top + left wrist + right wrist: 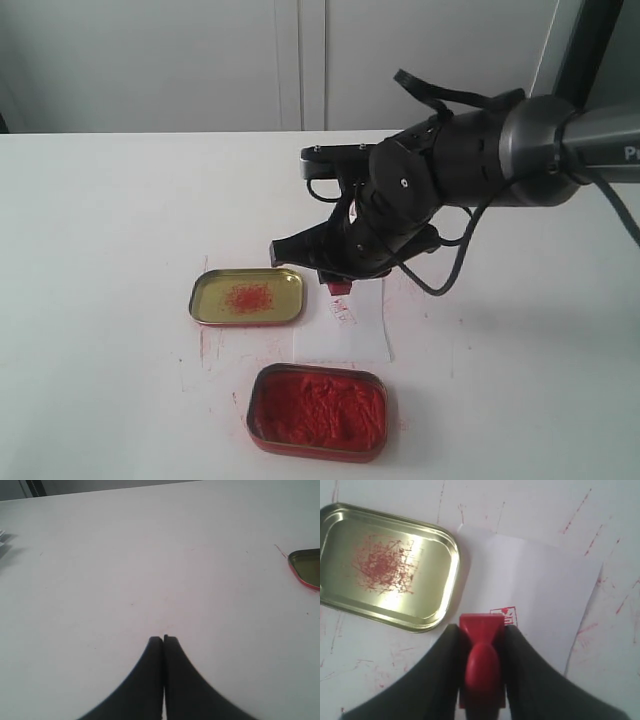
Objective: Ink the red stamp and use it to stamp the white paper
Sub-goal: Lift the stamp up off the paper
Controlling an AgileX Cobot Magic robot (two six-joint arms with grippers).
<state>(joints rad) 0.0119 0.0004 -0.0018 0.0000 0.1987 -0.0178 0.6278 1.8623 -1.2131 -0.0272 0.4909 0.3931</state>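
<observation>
My right gripper (481,630) is shut on the red stamp (481,652), its black fingers pressing both sides of the block. The stamp (339,288) hangs just above the white paper (345,325), near the paper's far edge. A red print mark (506,615) shows on the paper (540,590) right beyond the stamp's base. The rectangular tin of red ink paste (318,410) lies in front of the paper. My left gripper (163,639) is shut with nothing in it, over bare table, out of the exterior view.
An empty gold tin lid (247,296) with red smears lies left of the paper, also seen in the right wrist view as the gold lid (385,567) and at the edge of the left wrist view, lid (306,567). Red scratch marks streak the tabletop (120,230).
</observation>
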